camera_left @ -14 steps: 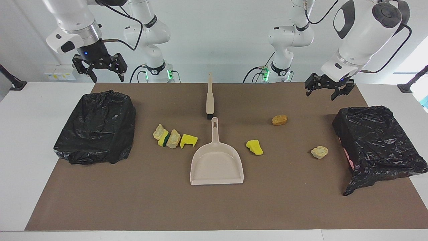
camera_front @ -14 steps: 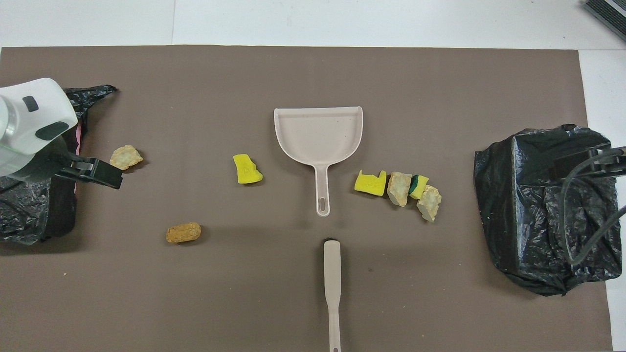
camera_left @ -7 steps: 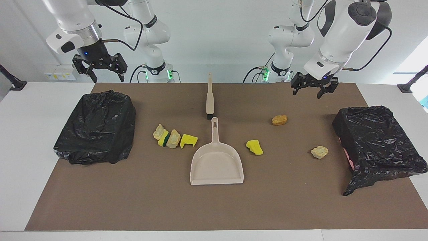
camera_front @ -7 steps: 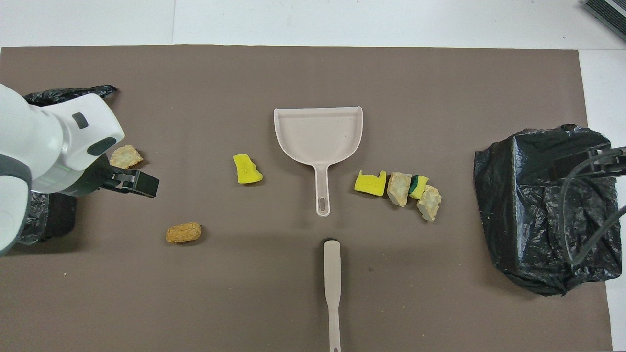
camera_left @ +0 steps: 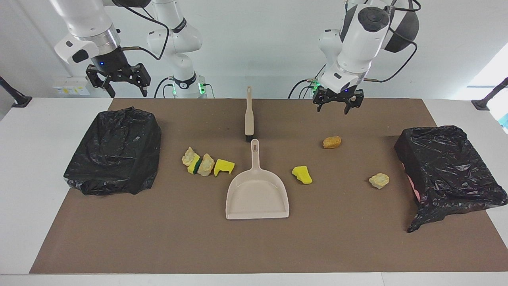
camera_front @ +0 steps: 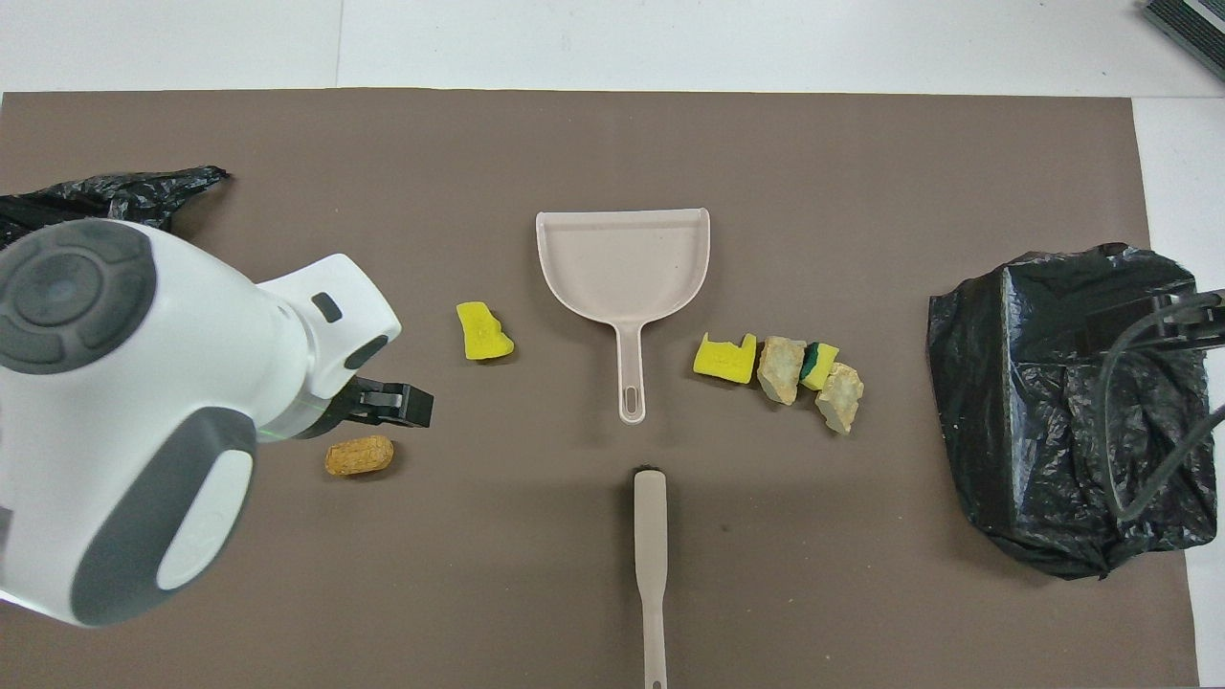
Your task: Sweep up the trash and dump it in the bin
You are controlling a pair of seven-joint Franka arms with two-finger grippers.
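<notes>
The trash lies scattered on the brown mat (camera_left: pixel 158 238). A golden-brown chunk (camera_left: pixel 331 142) (camera_front: pixel 359 455), a yellow chunk (camera_left: pixel 302 174) (camera_front: pixel 483 331) and a cream chunk (camera_left: pixel 379 180) lie toward the left arm's end. A row of several yellow and cream chunks (camera_left: pixel 206 165) (camera_front: pixel 780 368) lies beside the beige dustpan (camera_left: pixel 257 194) (camera_front: pixel 622 258). My left gripper (camera_left: pixel 337 104) (camera_front: pixel 392 407) hangs open and empty in the air over the mat, close to the golden-brown chunk. My right gripper (camera_left: pixel 118 81) waits open, raised above the bin (camera_left: pixel 115 151) at its end.
A beige brush (camera_left: pixel 249 115) (camera_front: pixel 651 545) lies in line with the dustpan's handle, nearer to the robots. A second black-bagged bin (camera_left: pixel 448 167) stands at the left arm's end. In the overhead view the left arm covers that bin and the cream chunk.
My left arm has swung from beside the bin at its end toward the table's middle, to above the golden-brown chunk. The right arm and all objects have stayed put.
</notes>
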